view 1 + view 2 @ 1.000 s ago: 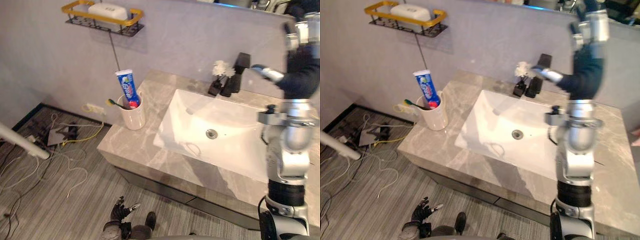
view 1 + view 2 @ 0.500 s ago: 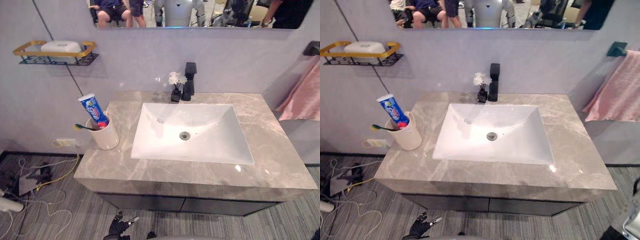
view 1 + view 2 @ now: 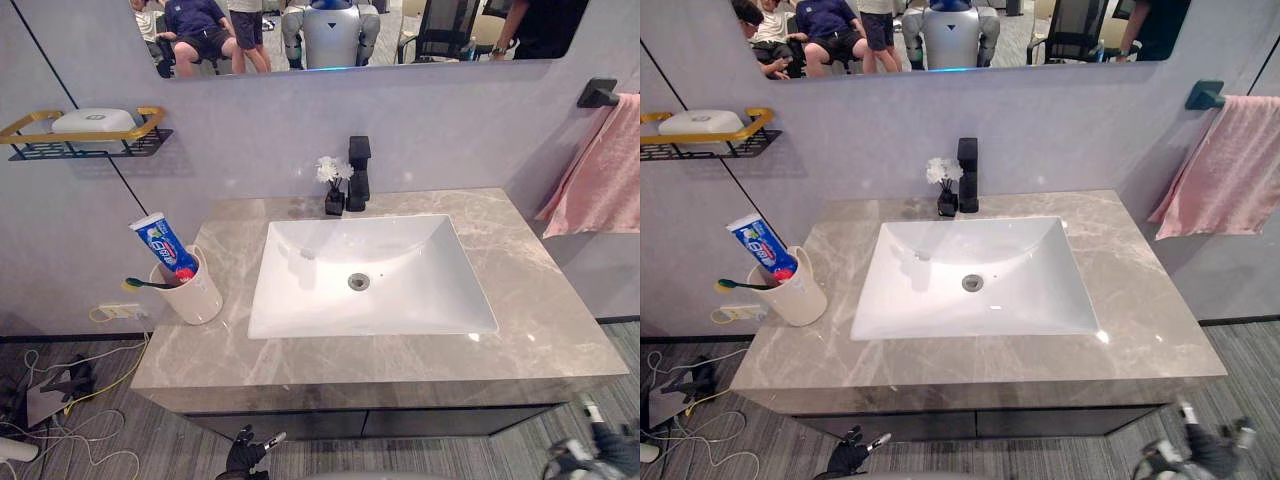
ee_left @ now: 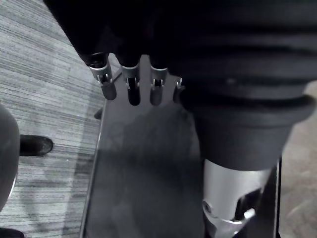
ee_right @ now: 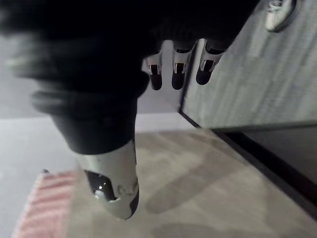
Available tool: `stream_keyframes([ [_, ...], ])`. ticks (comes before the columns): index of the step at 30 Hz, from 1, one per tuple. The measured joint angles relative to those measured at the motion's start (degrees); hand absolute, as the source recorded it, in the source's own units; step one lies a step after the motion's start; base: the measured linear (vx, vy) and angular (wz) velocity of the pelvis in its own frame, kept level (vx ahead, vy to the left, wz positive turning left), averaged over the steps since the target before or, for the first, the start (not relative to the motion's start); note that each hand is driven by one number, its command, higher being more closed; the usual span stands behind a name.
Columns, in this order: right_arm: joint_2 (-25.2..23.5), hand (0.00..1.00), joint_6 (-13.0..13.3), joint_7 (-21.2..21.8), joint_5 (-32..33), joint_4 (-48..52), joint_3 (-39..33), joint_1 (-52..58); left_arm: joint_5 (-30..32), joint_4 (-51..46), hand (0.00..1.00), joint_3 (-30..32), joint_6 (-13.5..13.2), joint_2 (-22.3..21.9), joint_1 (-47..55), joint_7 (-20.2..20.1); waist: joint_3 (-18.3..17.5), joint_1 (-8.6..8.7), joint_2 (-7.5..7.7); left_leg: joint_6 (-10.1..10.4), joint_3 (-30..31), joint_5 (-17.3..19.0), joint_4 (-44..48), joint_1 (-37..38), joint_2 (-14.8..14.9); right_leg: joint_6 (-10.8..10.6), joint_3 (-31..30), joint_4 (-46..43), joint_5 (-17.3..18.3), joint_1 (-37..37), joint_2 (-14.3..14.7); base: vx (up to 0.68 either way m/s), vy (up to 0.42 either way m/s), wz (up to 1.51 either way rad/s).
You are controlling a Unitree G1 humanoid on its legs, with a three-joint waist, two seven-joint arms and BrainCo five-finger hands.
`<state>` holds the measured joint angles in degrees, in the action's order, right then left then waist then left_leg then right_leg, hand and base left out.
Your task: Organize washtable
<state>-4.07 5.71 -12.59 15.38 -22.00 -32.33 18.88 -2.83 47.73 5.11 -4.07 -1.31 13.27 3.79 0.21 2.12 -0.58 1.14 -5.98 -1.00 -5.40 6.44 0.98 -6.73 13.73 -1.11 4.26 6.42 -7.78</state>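
Left eye view: the cup point(image 3: 190, 295) stands at the washtable's point(image 3: 540, 300) left side, holding the toothpaste point(image 3: 165, 247) and toothbrush point(image 3: 150, 283). The soap point(image 3: 92, 120) sits on the wall shelf point(image 3: 30, 128).

Right eye view: the left hand point(image 3: 852, 457) and right hand point(image 3: 1200, 450) hang below the counter edge.

Left wrist view: fingers point(image 4: 108, 87) straight, empty.

Right wrist view: fingers point(image 5: 173, 74) relaxed, holding nothing.

Judgement: things look sorted. Any further reach should lift clear of the edge first and approach the cup from above.

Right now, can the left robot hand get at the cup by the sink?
Probably, once raised. The left robot hand hangs open below the counter edge; nothing stands between that edge and the cup.
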Motion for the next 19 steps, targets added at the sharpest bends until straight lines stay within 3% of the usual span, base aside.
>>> stream_keyframes([
  [3,0.1,0.0,-1.8,4.7,-2.2,-13.0,1.6,0.2,0.0,1.1,0.0,-1.3,-0.2,0.6,-0.1,0.0,0.1,-0.09,0.0,0.1,0.7,0.0,0.0,0.5,0.0,0.0,0.5,-0.8,0.9,0.4,0.0,-0.02,-0.024,0.1],
  [8,0.2,0.0,-2.5,7.9,-4.6,-22.7,2.6,1.3,0.1,3.6,0.0,-3.4,-0.2,2.5,-1.1,0.0,0.7,-0.12,0.49,0.1,1.5,0.0,0.0,1.2,-0.1,0.0,1.1,-0.6,0.9,1.6,0.0,0.0,-0.009,0.06],
  [19,3.3,0.0,-2.4,9.5,-7.1,-31.1,11.7,-2.9,0.5,5.2,0.0,-5.6,-0.5,4.6,-3.7,0.1,3.2,-1.52,2.23,0.0,4.7,0.0,-0.1,1.6,-1.1,-0.1,3.8,1.2,0.8,4.1,-0.3,-0.02,-0.003,0.13],
])
